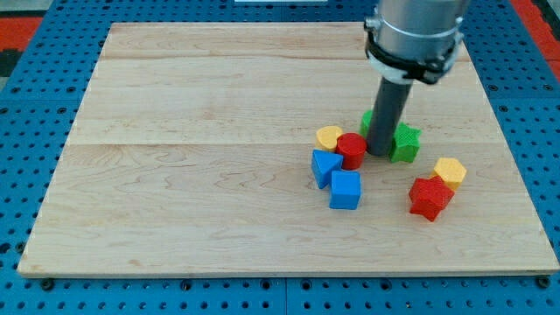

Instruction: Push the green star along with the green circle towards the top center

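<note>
The green star [405,143] is seen just to the view's right of the tip [380,153], touching or nearly touching the rod. The green circle [368,120] is largely hidden behind the rod, only a sliver showing at its left edge. Both lie right of centre, mid-board. The step in hand is judged to be the gathering of the two greens; next, the tip would have to be brought below them and driven up and leftward toward the top centre. No fingers are fitted, so no grip state can be told. The red cylinder [353,150] and yellow block [329,136] sit just left of the tip. The rod is held upright.
</note>
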### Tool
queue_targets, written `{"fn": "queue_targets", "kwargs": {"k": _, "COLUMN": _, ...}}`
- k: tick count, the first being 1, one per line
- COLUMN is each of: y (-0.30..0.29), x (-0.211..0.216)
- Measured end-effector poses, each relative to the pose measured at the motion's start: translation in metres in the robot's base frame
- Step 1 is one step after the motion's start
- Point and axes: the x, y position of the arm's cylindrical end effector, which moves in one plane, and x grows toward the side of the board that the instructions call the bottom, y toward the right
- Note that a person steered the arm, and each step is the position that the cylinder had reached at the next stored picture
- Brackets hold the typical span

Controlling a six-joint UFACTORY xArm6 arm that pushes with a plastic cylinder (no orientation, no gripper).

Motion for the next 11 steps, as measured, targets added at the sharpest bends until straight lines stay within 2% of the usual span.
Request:
{"fn": "queue_targets", "kwargs": {"k": 1, "y": 0.000, "x": 0.020}}
{"fn": "queue_targets", "kwargs": {"k": 2, "y": 0.002, "x": 0.060}}
{"fn": "queue_targets", "kwargs": {"k": 3, "y": 0.071, "x": 0.054}}
{"fn": "queue_targets", "kwargs": {"k": 4, "y": 0.072, "x": 0.018}}
{"fn": "queue_targets", "kwargs": {"k": 5, "y": 0.032, "x": -0.010}}
{"fn": "queue_targets", "kwargs": {"k": 7, "y": 0.019, "x": 0.018}}
{"fn": "queue_targets", "kwargs": {"k": 10, "y": -0.049, "x": -0.090}}
{"fn": "queue_targets", "kwargs": {"k": 11, "y": -0.082, "x": -0.111}}
